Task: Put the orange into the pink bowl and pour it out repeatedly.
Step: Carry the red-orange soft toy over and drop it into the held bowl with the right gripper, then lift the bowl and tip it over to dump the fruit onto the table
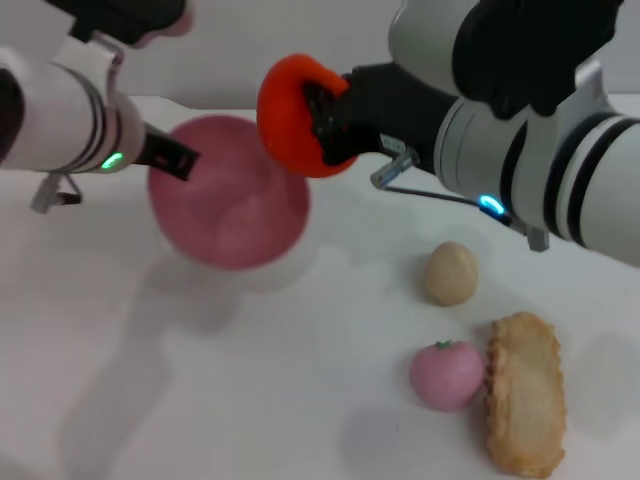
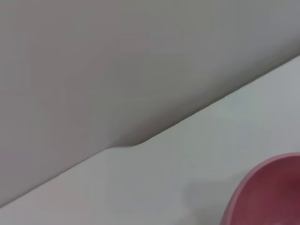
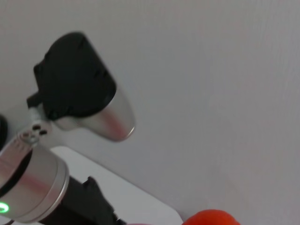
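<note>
White tabletop (image 1: 250,400) and a plain pale wall are framing the whole scene. The right gripper (image 1: 322,120) is clamping its dark jaws on the orange (image 1: 295,112), holding it in the air at the far right edge of the pink bowl (image 1: 228,195), partly overlapping the rim as the head view shows it. A sliver of the same fruit is peeking into the right wrist view (image 3: 212,217).

The left gripper (image 1: 170,155) is reaching to the bowl's far-left rim with dark fingers that look pinched on the wall there, so it seems to be holding the bowl. The bowl is being held up off the table, and its mouth is appearing tipped toward the camera. The left wrist view is showing only a curve of pink rim (image 2: 269,190) against the table.

As a judgement, this cycle is sitting at the drop-in step: the fruit is poised above the bowl and not yet released, with the pour to follow.

Inside, the bowl is showing only bare pink. Off to the right, well apart, a beige ball (image 1: 450,272), a small pink fruit (image 1: 447,374) and a piece of toy bread (image 1: 525,393) are lying on the table.
</note>
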`<act>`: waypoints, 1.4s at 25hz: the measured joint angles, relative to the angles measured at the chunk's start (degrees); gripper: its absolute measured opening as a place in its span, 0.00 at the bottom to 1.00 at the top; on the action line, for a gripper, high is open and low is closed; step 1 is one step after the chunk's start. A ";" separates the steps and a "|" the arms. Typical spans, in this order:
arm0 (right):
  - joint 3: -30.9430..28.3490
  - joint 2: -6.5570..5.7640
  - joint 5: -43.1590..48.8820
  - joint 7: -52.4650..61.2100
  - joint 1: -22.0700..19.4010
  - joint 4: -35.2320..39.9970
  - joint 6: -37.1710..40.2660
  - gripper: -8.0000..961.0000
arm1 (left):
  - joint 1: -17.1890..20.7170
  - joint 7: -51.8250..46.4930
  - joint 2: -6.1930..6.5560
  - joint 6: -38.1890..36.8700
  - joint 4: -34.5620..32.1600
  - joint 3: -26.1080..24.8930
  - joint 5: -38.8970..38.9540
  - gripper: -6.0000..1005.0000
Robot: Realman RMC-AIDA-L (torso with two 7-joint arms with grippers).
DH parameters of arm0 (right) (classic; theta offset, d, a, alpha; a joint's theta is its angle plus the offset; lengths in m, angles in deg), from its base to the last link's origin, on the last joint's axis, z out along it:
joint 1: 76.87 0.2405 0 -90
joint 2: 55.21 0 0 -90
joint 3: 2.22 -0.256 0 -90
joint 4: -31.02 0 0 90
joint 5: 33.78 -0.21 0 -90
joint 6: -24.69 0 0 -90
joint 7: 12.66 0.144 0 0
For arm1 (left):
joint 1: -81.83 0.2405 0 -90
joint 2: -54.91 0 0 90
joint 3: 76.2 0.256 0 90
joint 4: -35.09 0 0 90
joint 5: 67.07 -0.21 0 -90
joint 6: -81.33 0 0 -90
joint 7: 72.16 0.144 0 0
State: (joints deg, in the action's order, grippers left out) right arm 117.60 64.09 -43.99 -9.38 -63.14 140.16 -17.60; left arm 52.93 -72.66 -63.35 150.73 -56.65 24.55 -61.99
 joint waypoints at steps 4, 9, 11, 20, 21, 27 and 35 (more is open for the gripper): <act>-0.12 -0.04 -1.28 0.07 0.25 -3.07 1.41 0.06 | -0.87 0.00 0.00 -0.07 -0.14 0.64 0.97 0.05; -0.25 -0.28 -3.81 0.10 1.29 -6.31 1.89 0.06 | -1.74 -0.04 -0.04 0.28 -0.35 1.42 1.59 0.05; -0.23 -0.25 -3.81 0.14 1.30 -6.68 2.13 0.06 | -2.02 -0.25 -0.07 0.23 -0.37 2.16 1.89 0.05; -1.02 -0.12 -3.86 1.00 1.15 -7.27 2.94 0.28 | -2.62 -0.41 -0.12 0.38 -0.73 3.72 2.74 0.05; -1.03 -0.12 -3.86 1.00 1.15 -7.27 2.94 0.32 | -2.63 -0.31 -0.12 0.34 -0.80 3.74 2.97 0.05; -6.11 -0.05 -0.76 5.06 -0.93 -6.75 0.89 0.53 | -2.73 0.67 0.11 -0.32 -1.48 5.38 2.98 0.05; -21.24 -0.45 -1.34 7.76 -5.82 -13.45 -0.77 0.62 | -3.82 3.69 -0.22 -2.51 -4.25 16.86 -9.64 0.05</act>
State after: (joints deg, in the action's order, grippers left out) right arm 96.37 63.64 -45.32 -1.62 -68.96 126.71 -18.37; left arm 49.11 -68.97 -63.58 148.22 -60.90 41.42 -71.63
